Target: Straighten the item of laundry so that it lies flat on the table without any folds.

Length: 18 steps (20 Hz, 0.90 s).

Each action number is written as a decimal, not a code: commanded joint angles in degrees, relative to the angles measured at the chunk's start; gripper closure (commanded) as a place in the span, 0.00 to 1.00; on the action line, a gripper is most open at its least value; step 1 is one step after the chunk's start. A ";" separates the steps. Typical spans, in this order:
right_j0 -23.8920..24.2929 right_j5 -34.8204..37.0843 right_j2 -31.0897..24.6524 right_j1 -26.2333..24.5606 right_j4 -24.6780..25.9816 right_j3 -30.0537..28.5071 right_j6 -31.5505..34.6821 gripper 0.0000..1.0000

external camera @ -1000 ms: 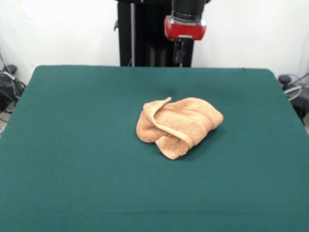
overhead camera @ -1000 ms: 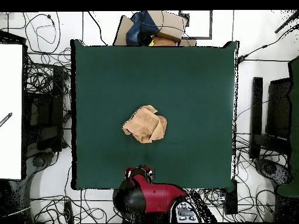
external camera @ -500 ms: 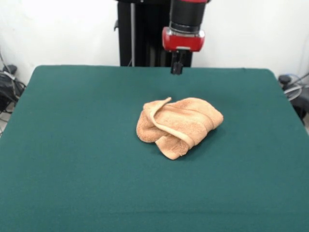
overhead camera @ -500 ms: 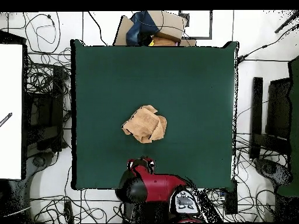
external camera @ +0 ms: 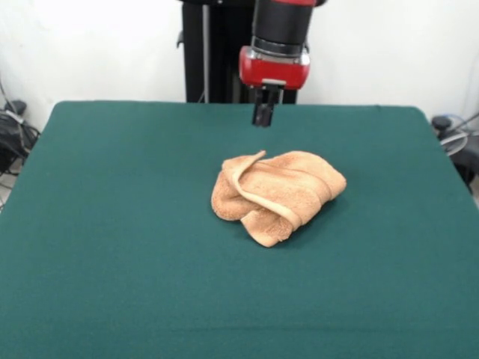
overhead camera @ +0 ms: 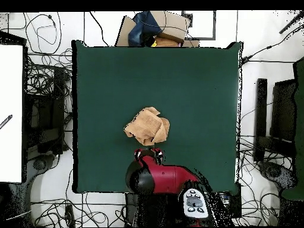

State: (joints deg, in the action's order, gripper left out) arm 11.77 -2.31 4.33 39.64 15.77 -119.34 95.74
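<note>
The soft, peach-orange terry towel (external camera: 275,194) lies bunched up mid-tabletop (external camera: 112,247). The black gripper (external camera: 263,114) hangs at its twelve o'clock, holding nothing; I cannot tell if it is open. The towel looks light and floppy, so pinch the raised hem.

Red-and-black arm (external camera: 278,37) hangs vertical; gripper (external camera: 263,116) points down.

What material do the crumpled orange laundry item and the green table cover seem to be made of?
The laundry item looks like soft terry cotton: its surface is fuzzy and matte, with a thicker hemmed band along the edge. The table cover seems to be felt or a similar flat cloth, because it is matte and even, without shine.
</note>
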 commanded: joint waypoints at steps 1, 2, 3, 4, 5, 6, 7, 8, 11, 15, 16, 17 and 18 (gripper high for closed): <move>0.61 6.52 -1.53 -1.99 -1.22 9.18 4.60 1.00; 0.59 6.10 -1.37 -2.63 -1.03 9.65 4.87 1.00; 0.46 5.88 -1.15 -3.39 -0.97 10.37 5.05 1.00; 0.28 5.57 -0.90 -4.17 -0.86 10.96 5.22 1.00; 0.09 5.27 -0.64 -4.94 -0.75 11.55 5.38 1.00; -0.32 4.75 -0.16 -5.69 -0.68 11.87 5.61 1.00; -0.74 4.23 0.32 -6.44 -0.60 12.19 5.84 1.00; -1.03 3.74 0.61 -7.09 -0.69 12.44 6.18 1.00; -1.21 2.85 0.58 -8.71 -0.40 12.58 6.69 1.00; -1.22 3.16 0.38 -9.26 -0.06 12.87 6.65 1.00; -1.40 3.15 0.61 -9.37 0.04 12.85 6.65 1.00; -1.43 3.40 0.63 -9.42 0.07 12.88 6.60 1.00; -1.52 3.28 0.71 -9.46 0.11 12.83 6.67 1.00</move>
State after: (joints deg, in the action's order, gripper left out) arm 11.61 -0.98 4.36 33.08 15.78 -109.75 95.74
